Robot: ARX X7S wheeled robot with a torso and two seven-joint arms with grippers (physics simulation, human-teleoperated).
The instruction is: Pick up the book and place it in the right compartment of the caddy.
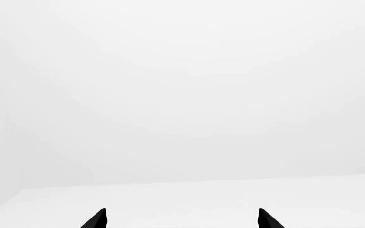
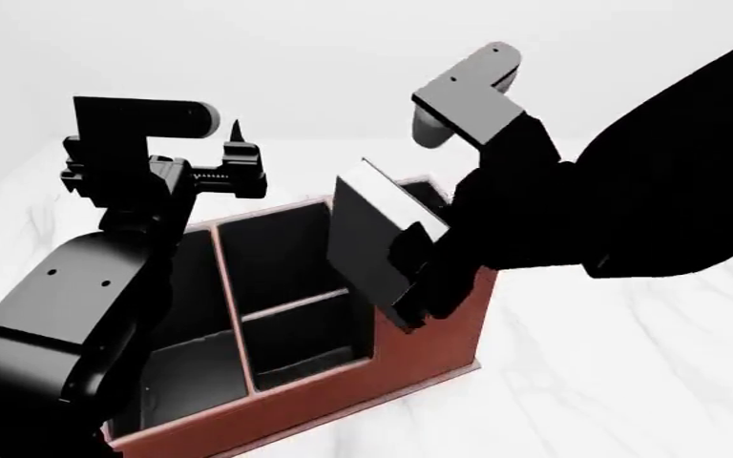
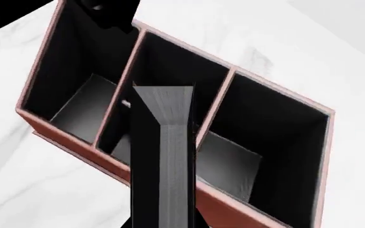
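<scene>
My right gripper point(image 2: 415, 286) is shut on the thin black book point(image 2: 369, 239) and holds it tilted above the right part of the reddish-brown caddy point(image 2: 341, 401). In the right wrist view the book point(image 3: 163, 156) runs out from the gripper point(image 3: 163, 223), its white page edge facing the camera. Its far end hangs over the divider between the caddy's point(image 3: 233, 211) middle section and the right compartment point(image 3: 284, 142). In the head view that compartment point(image 2: 426, 194) is mostly hidden behind the book and the arm. My left gripper point(image 2: 233, 157) is open and empty above the caddy's far left corner. Its fingertips point(image 1: 100, 219) show only against the white tabletop.
The caddy stands on a white marble tabletop point(image 2: 596, 382). My left arm point(image 2: 87, 305) hangs over the caddy's low left section point(image 2: 188, 372). The middle section point(image 2: 290, 315) is split by a crosswise divider. White walls stand behind the table.
</scene>
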